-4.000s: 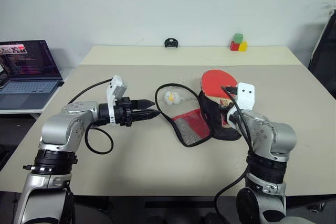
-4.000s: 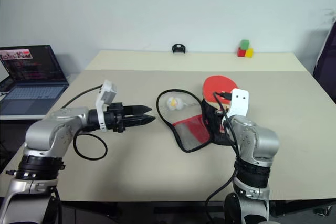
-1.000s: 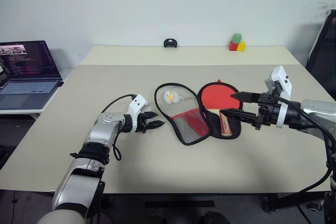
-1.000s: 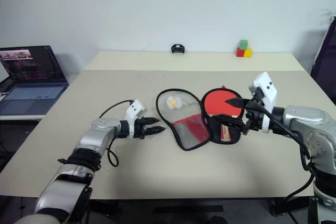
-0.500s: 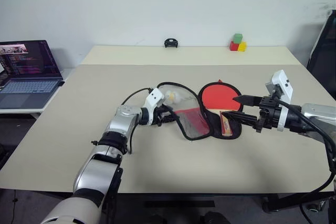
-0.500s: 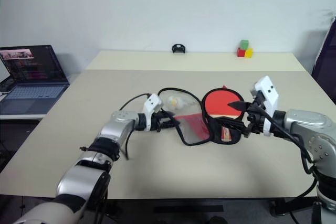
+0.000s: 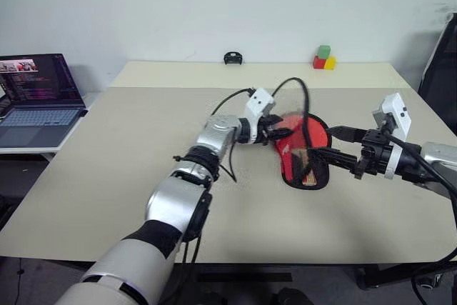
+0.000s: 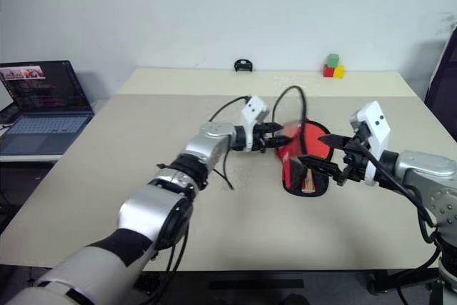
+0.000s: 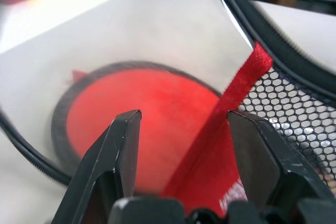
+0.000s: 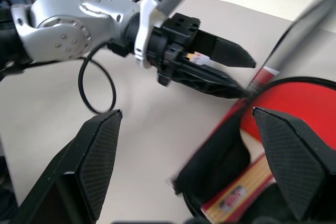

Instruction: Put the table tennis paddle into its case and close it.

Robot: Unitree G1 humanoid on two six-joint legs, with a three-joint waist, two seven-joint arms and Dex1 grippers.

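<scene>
Since a second earlier, the case (image 7: 300, 149) flap had been swung up over the table tennis paddle (image 10: 294, 100) lying inside on the table (image 7: 128, 176). Left gripper (image 8: 277, 133) held its fingers open at the flap; right gripper (image 7: 323, 144) hovered spread beside it.

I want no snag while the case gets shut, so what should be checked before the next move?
1. Paddle lying in the lower half of the case: ok.
2. Flap lifted over the paddle at the left tool: ok.
3. Left tool's hold on the flap firm: not ok, its fingers are open.
4. Right tool open, ready beside the handle end: ok.
5. Flap down flat on the paddle: not ok, it stands up.
6. Zipper rim closed: not ok, open all round.
</scene>
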